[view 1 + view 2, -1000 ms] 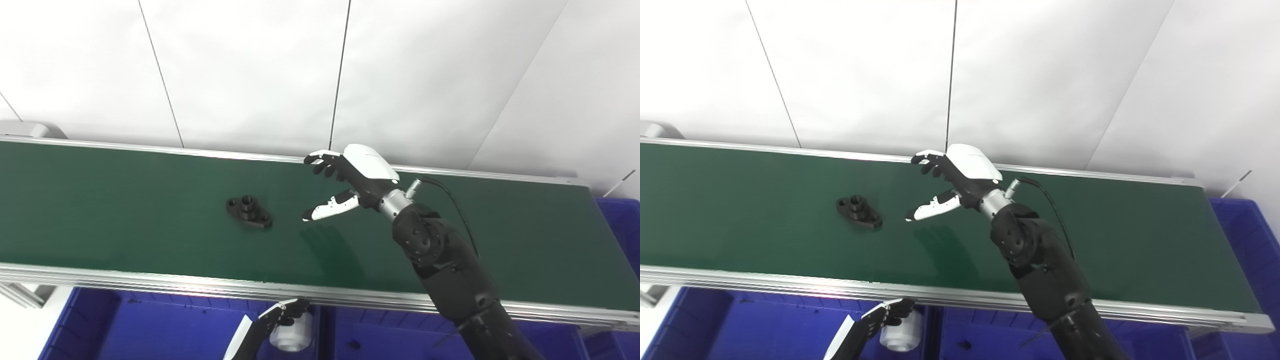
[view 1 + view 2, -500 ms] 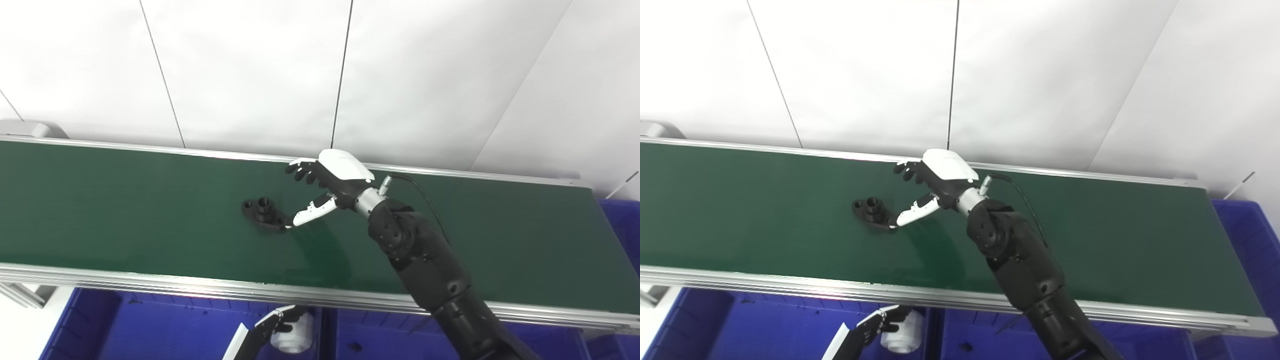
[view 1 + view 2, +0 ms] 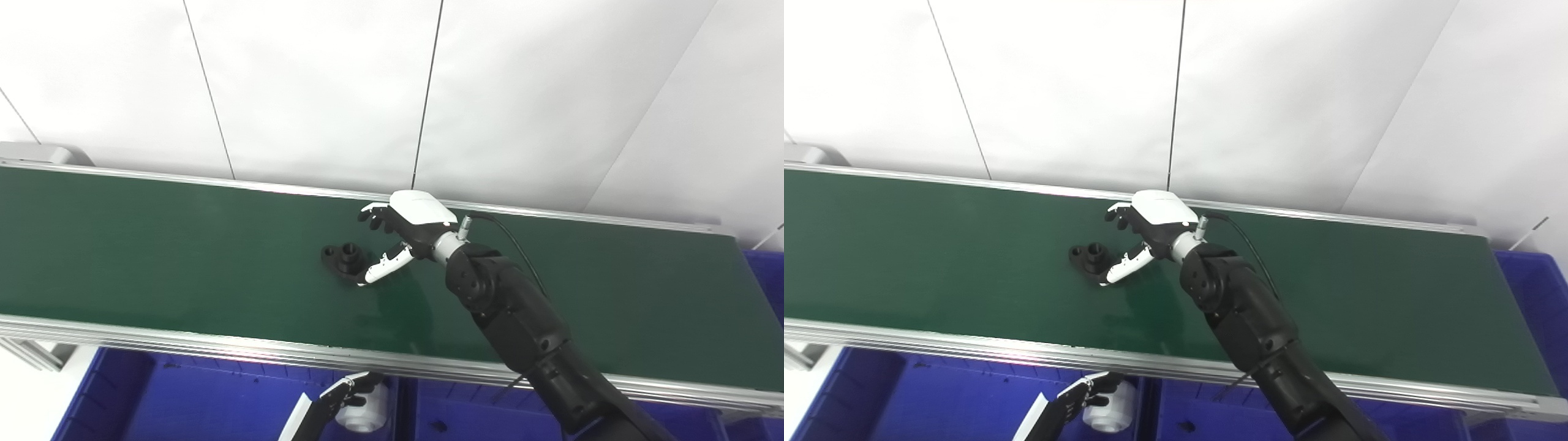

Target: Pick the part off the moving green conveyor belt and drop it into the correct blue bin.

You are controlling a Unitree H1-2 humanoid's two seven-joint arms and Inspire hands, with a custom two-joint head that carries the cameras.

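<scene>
Lying flat mid-belt, the black part (image 3: 343, 260) sits just left of the right hand (image 3: 401, 236), long axis running left-right; hand spread, thumb tip touching the part's right end, nothing gripped.

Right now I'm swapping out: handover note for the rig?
Right robot hand: open over the belt, thumb tip at the black part, nothing gripped yet.
Left robot hand: low over the blue bin, loosely open by a white cylinder.
Done: reach to the part.
Left: close on it, lift, drop it in the correct bin.
</scene>
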